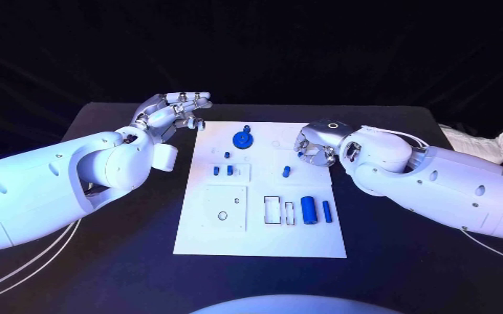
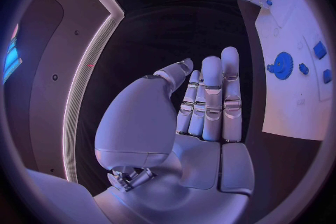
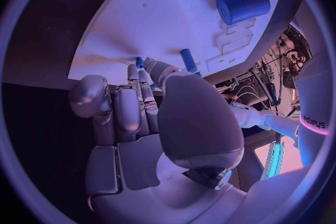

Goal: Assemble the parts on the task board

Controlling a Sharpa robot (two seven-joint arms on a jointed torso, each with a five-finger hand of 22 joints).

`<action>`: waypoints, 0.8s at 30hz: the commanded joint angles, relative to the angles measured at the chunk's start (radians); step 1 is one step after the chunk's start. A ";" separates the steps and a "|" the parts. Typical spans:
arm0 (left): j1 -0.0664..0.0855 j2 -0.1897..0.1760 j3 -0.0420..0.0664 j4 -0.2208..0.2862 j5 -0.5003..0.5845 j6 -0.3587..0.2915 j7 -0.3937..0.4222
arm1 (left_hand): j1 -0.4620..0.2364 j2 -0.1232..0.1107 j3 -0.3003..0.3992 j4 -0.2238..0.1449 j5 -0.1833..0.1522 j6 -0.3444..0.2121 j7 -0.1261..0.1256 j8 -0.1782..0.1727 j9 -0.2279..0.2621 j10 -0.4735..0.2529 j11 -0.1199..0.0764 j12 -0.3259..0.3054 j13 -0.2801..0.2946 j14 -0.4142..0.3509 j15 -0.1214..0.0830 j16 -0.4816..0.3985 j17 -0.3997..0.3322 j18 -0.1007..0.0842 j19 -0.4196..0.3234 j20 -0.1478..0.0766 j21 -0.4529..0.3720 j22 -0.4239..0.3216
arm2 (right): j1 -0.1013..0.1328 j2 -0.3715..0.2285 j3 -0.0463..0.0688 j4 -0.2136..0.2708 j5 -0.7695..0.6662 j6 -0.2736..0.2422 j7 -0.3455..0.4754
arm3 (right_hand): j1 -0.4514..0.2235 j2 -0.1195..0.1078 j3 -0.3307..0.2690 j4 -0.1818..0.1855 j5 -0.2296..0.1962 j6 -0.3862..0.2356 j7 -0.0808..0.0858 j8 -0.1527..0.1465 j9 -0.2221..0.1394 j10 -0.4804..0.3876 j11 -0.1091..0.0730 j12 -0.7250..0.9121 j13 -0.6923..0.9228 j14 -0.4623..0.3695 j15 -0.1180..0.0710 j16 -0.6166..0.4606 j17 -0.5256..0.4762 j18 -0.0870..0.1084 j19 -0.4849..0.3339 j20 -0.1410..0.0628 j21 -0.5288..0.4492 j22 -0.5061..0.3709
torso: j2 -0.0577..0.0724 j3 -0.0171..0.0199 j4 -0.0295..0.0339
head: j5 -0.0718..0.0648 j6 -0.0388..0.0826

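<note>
So, black bench [image 1: 419, 256] carried the white task board [image 1: 262, 238] in the middle, long side running away from the robot. Left arm [image 1: 63, 183] came in low beside the board's left edge; right arm [image 1: 440, 183] beside its right edge.

Left hand [image 1: 173, 114] sat off the board's far-left corner, over bare bench, fingers [image 2: 210, 95] straight and pressed side by side, thumb apart from them, nothing held (wrist view showed the palm bare). Right hand [image 1: 320, 143] sat over the board's right edge near the far end, fingers [image 3: 133, 103] curled downward toward the board surface. Couldn't tell whether they pinched anything or touched the board.

Parts on the board, biggest first: blue gear-like wheel [image 1: 242, 139] near the far end, left of the right hand; thick blue cylinder [image 1: 310, 209] lying at the near right, thin blue rod [image 1: 327, 211] just beside it on the right. Two empty rectangular slots [image 1: 272, 209] lay left of the cylinder. Small blue pegs [image 1: 222, 171] stood in a pair at mid-left, one more peg [image 1: 285, 171] mid-board. Oval hole [image 1: 222, 216] in the near-left panel.
</note>
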State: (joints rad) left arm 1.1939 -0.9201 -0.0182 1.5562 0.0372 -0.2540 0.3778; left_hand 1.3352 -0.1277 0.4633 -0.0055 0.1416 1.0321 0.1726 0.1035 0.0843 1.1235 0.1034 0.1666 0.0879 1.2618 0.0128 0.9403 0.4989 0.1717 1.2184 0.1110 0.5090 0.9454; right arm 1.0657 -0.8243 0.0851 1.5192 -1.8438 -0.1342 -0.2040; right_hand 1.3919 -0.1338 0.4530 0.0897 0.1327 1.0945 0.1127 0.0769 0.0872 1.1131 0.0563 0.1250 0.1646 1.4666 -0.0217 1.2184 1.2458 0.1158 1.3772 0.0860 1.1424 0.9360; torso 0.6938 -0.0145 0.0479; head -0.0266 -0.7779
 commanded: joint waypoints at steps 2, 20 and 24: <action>0.000 0.001 0.000 0.002 0.009 0.020 0.011 | -0.003 0.007 -0.010 -0.002 0.003 -0.007 0.002 0.000 -0.002 -0.011 0.000 0.005 0.001 -0.007 0.002 -0.003 -0.002 0.011 -0.004 0.003 -0.009 -0.004 | -0.004 0.009 -0.001 -0.009 -0.023 0.039 -0.012 | -0.001 0.017 0.009 -0.002 -0.010 0.009 -0.002 0.006 0.002 0.010 -0.002 -0.005 -0.008 0.056 -0.010 0.006 -0.001 0.004 0.001 -0.011 0.006 0.000 | 0.000 0.0000 0.0000 | 0.001 -0.002; 0.000 0.002 0.000 0.002 0.005 0.023 0.004 | 0.000 0.007 -0.014 -0.004 0.004 -0.011 0.003 -0.002 -0.004 -0.018 0.002 0.006 0.000 -0.008 0.003 -0.003 -0.003 0.011 -0.003 0.003 -0.013 -0.008 | -0.016 0.033 -0.003 -0.034 -0.058 0.049 -0.027 | 0.017 0.035 0.033 -0.033 -0.015 0.030 -0.007 0.009 0.008 0.040 -0.008 -0.010 -0.037 0.055 -0.019 0.009 -0.006 0.003 0.002 -0.020 0.005 -0.001 | 0.000 -0.0002 -0.0005 | 0.003 -0.009; 0.000 0.002 -0.001 0.002 0.003 0.022 0.002 | 0.001 0.007 -0.015 -0.004 0.005 -0.012 0.004 -0.002 -0.004 -0.020 0.002 0.007 0.000 -0.008 0.003 -0.003 -0.004 0.011 -0.002 0.003 -0.013 -0.009 | -0.018 0.034 -0.003 -0.035 -0.072 0.021 -0.031 | 0.037 0.048 0.055 -0.061 -0.022 0.052 -0.008 0.018 0.015 0.073 -0.013 -0.004 -0.042 0.056 -0.019 0.015 -0.004 0.001 0.005 -0.022 0.011 0.007 | 0.000 -0.0005 -0.0013 | 0.002 -0.010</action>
State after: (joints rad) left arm 1.1938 -0.9196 -0.0191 1.5560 0.0401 -0.2497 0.3755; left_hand 1.3353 -0.1277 0.4535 -0.0095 0.1416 1.0284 0.1762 0.1035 0.0810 1.1093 0.1034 0.1666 0.0877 1.2583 0.0163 0.9403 0.4968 0.1715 1.2184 0.1110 0.4992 0.9373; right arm 1.0554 -0.7915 0.0871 1.4886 -1.8861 -0.1213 -0.2236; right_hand 1.4164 -0.0972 0.5068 0.0359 0.1153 1.1402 0.1037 0.0900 0.0978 1.1772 0.0486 0.1177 0.1202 1.4666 -0.0360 1.2279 1.2412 0.1157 1.3803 0.0679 1.1489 0.9412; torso 0.6940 -0.0146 0.0474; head -0.0230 -0.7870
